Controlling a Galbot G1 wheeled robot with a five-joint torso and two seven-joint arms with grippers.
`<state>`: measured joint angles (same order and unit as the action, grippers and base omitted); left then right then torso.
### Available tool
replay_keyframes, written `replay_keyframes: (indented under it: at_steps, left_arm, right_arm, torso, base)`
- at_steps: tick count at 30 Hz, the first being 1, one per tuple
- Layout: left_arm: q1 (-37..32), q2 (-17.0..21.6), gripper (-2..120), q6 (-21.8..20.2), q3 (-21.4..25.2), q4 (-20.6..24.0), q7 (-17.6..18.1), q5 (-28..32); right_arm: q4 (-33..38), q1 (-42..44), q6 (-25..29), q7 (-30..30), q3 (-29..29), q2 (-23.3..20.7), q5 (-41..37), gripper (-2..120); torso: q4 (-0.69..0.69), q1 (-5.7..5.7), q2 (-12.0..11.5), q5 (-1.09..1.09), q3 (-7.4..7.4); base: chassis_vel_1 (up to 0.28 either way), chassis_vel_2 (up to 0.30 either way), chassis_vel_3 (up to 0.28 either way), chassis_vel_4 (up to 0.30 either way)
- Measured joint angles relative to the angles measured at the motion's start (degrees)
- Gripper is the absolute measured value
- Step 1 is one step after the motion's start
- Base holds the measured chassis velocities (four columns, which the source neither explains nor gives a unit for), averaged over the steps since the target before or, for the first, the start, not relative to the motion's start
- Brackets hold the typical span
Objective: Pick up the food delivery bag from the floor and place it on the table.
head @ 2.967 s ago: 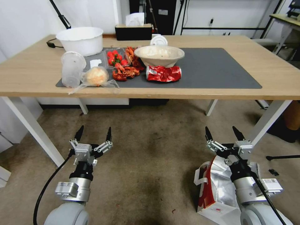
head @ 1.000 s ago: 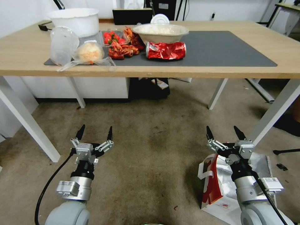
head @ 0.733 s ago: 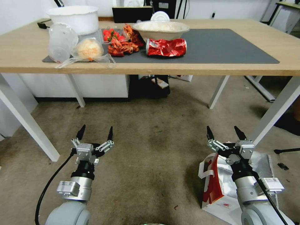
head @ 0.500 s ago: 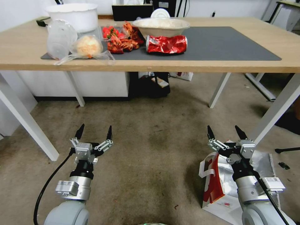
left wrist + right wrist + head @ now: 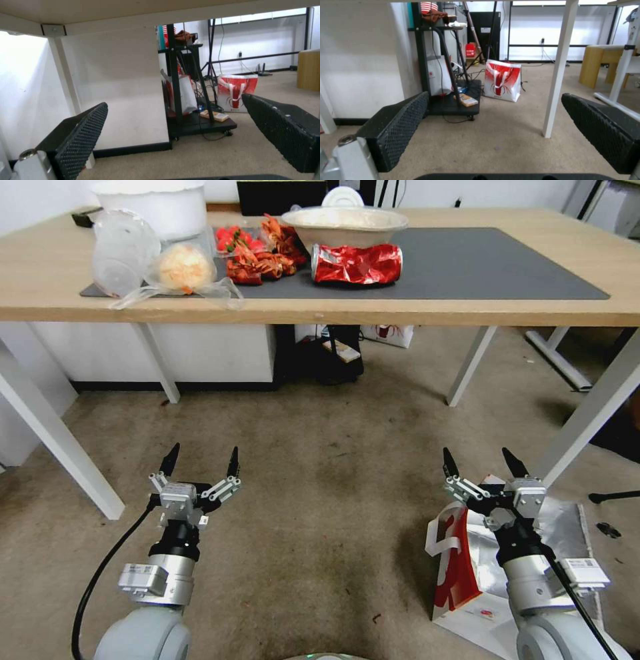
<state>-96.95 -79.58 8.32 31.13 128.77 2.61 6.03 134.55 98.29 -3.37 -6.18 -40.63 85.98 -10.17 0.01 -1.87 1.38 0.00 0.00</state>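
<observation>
Head view: the food delivery bag [image 5: 467,573] lies on the floor [image 5: 320,500] directly beneath the right gripper [image 5: 481,468], whose fingers spread wide; the left gripper [image 5: 202,463], equally wide, hangs well apart from it. The table [image 5: 427,310] stands ahead of both. Left wrist view: fingers [image 5: 80,140] splayed over carpet. Right wrist view: fingers [image 5: 398,125] splayed, a white table leg [image 5: 558,75] ahead.

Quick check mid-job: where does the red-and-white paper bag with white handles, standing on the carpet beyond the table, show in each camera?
Head view: the red-and-white paper bag peeks out just below the light-wood table edge, right of the black wheeled rack.
Left wrist view: the bag stands on the carpet beside the rack, farther back.
Right wrist view: the bag is close beside the rack.
Shared landmark: the black rack.
</observation>
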Motion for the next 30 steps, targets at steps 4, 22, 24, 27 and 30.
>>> replay_keyframes:
  at_steps: [4,22,24,27,30]
  left_arm:
    - [0.6,0.2,100,2.5,0.5,-0.9,-0.4,1.2]
    - [0.3,1.0,100,4.3,0.6,-2.7,-0.7,2.5]
    - [0.4,1.0,100,4.2,0.6,-2.8,-0.7,2.5]
    - [0.6,1.0,100,4.1,0.6,-3.1,-0.6,2.5]
    - [0.9,1.1,100,3.9,0.6,-3.9,-0.4,2.4]
  right_arm:
    - [-0.4,-0.4,0.0,0.2,-2.1,-0.4,-0.6,100]
    - [-11.9,-0.4,3.1,-0.4,-17.8,-7.4,-3.7,100]
    - [-12.8,-0.6,3.2,-0.4,-18.2,-7.7,-3.9,100]
    - [-14.7,-1.2,3.4,-0.3,-19.0,-8.3,-3.9,100]
    - [-17.8,-2.3,3.7,-0.2,-20.2,-9.2,-4.0,100]
  torso:
    - [0.00,-0.01,0.1,-0.01,0.00]
    - [-0.01,-0.07,0.4,0.00,0.00]
    - [0.00,-0.07,0.4,0.00,0.00]
    - [0.00,-0.07,0.4,0.00,0.00]
    - [0.00,-0.07,0.4,0.00,-0.01]
  base:
    - [0.000,0.000,0.000,0.000]
    - [0.000,0.000,0.000,0.000]
    - [0.000,0.000,0.000,0.000]
    - [0.000,0.000,0.000,0.000]
    - [0.000,0.000,0.000,0.000]
